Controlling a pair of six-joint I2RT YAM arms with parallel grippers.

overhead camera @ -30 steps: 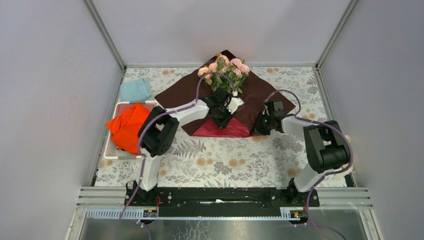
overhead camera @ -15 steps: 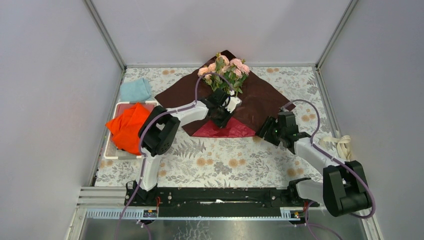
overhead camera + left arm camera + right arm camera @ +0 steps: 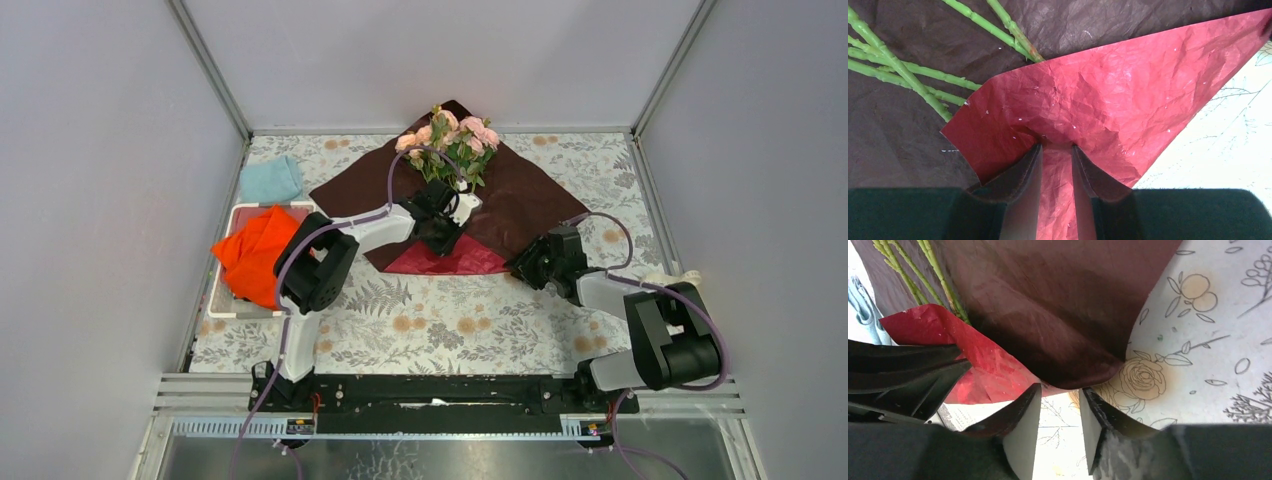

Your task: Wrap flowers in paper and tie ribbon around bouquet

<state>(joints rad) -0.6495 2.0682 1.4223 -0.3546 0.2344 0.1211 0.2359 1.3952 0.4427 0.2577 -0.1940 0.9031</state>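
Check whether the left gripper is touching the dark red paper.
Touching. The left wrist view shows the left gripper with both fingertips pressed into the folded-over flap of the paper, which creases around them and runs on between them.

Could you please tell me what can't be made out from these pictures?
The ribbon: top view, mostly behind the right arm; only a cream scrap shows.
Stem ends of the flowers: left wrist view, covered by the folded paper.
The left gripper: whether it grips anything; paper fills the gap between its fingers.
Blooms: cut off at the frame edge in both wrist views.
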